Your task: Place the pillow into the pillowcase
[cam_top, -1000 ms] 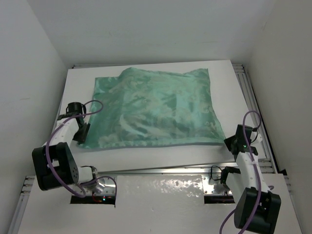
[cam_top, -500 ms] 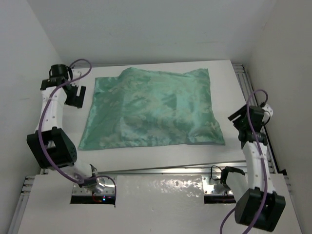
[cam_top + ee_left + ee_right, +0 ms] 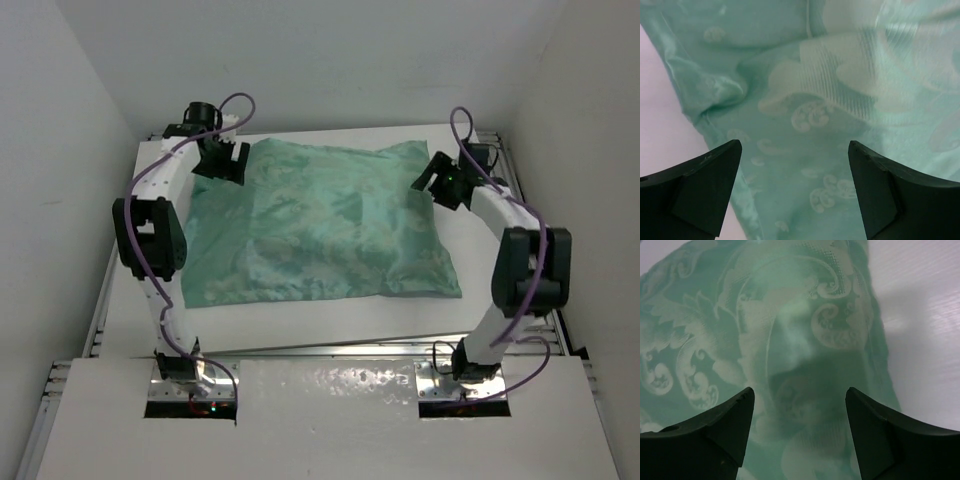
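Note:
The mint-green satin pillowcase (image 3: 320,225) lies puffed and flat on the white table, filled out to a thick rectangle. No pillow shows; it is hidden. My left gripper (image 3: 222,160) hovers over the case's far left corner, open, with patterned satin (image 3: 805,115) between the fingers and nothing held. My right gripper (image 3: 440,183) hangs over the far right corner, open too, looking down on the leaf-patterned cloth (image 3: 790,340). Both sets of dark fingertips (image 3: 710,170) (image 3: 875,420) stand wide apart above the fabric.
The white table (image 3: 480,250) shows round the case, with a metal rail (image 3: 500,165) along its right side. White walls close in on the left, the back and the right. The arm bases sit at the near edge (image 3: 330,380).
Both arms have swung from the case's near corners up to its far corners. Both grippers have opened. The case now lies a little flatter at its near left corner.

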`<state>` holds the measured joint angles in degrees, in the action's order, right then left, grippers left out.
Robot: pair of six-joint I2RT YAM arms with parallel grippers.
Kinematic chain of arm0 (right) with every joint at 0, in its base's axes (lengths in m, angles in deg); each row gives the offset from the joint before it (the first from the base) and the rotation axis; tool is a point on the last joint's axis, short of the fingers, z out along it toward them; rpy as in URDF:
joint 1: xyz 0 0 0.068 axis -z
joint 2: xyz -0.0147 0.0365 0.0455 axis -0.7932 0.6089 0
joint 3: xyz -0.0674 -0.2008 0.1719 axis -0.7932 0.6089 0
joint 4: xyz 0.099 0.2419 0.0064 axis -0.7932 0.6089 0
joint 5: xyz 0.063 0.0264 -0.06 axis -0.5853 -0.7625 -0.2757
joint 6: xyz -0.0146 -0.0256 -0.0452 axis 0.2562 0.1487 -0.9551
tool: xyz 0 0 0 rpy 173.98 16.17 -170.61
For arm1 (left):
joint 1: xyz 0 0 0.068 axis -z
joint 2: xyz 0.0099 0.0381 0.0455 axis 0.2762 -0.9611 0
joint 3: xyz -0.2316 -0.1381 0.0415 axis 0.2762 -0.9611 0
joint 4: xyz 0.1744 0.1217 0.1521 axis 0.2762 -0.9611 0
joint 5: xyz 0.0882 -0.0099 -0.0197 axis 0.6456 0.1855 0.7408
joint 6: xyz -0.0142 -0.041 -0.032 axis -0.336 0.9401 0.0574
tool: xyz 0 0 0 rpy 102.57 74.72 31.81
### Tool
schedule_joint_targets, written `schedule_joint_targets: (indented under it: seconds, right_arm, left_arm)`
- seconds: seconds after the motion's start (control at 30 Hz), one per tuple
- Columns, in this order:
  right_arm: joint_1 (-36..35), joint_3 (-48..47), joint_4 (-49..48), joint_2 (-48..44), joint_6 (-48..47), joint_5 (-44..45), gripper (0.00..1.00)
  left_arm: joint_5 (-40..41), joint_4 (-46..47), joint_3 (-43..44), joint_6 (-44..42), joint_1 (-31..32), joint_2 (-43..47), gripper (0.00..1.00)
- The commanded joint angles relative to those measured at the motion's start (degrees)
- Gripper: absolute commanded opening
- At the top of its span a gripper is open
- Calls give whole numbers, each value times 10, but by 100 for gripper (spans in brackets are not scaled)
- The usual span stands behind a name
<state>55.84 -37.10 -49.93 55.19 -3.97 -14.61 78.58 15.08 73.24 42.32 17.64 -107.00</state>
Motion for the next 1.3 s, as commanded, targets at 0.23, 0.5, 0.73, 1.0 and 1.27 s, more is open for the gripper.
schedule_joint_targets:
  seconds: [0.23,0.5,0.73,1.0,1.27]
  right_arm:
    - [-6,-100,12,169,10,-12,55]
    - [-5,-116,36,122,-37,27,67]
    - [21,-119,86,6,-63,72,95]
    - [59,2,149,-163,-98,199,99]
    - [74,97,167,-314,-100,308,99]
  left_arm:
    - [-29,77,14,33,47,-47,88]
    - [-8,81,68,42,47,-91,88]
    - [57,54,108,34,36,-26,93]
    - [99,17,14,56,-161,114,94]
    - [169,53,-197,-18,-269,267,96]
